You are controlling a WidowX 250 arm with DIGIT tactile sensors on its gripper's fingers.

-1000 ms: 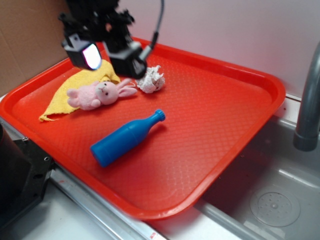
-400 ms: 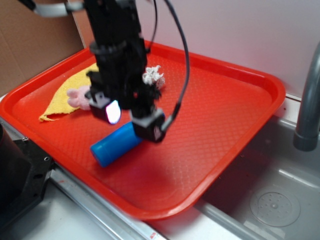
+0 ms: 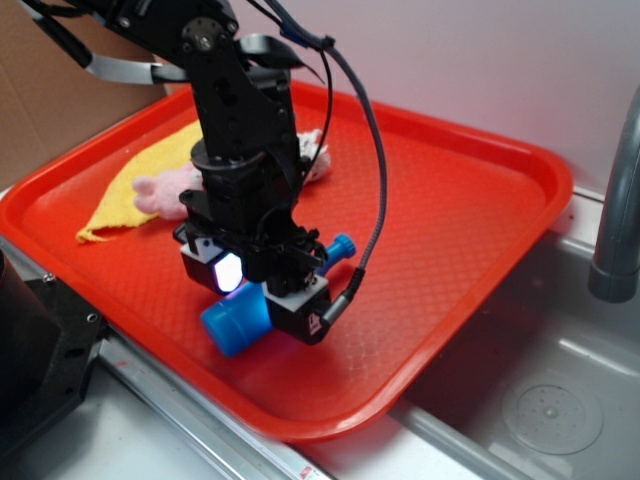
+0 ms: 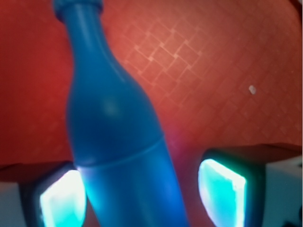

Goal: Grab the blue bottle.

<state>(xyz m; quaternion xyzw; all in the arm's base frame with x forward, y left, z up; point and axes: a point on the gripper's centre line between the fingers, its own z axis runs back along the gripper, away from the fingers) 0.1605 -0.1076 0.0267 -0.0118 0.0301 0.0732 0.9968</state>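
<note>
Dropped lower since the earlier exterior frames: the gripper (image 3: 258, 292) now straddles the blue bottle (image 3: 240, 318), where before it hung above the tray's far corner and then above the bottle's neck. Bottle itself looks slightly turned, base now nearer the front rim.

Left to right, exterior view: yellow cloth (image 3: 140, 180) at about 10 o'clock on the red tray (image 3: 450, 220); pink bunny (image 3: 165, 190) on it, mostly hidden by the arm; white crumpled scrap (image 3: 318, 160) just behind the arm; bottle lying on its side at roughly 7 o'clock, cap (image 3: 342, 246) pointing to 2 o'clock; grey faucet (image 3: 615, 215) over the sink at far right.

Wrist view: bottle (image 4: 118, 142) runs between the two lit pads (image 4: 59, 201), neck toward 12 o'clock. Jaws spread, not yet pressing. Body lies hard against the left pad; clear gap to the right one.

Risks, as judged:
- Off-centre bottle. Closing would have the left pad push first, so the round body may roll or skid sideways on the tray.
- Bottle sits at an angle across the jaws; squeeze could swing it and pop it out toward the neck end.
- Smooth plastic, tapering shoulder: a hold too near the neck would likely slip on lifting.
- Base is near the front rim; a shove could drive it against the lip.
</note>
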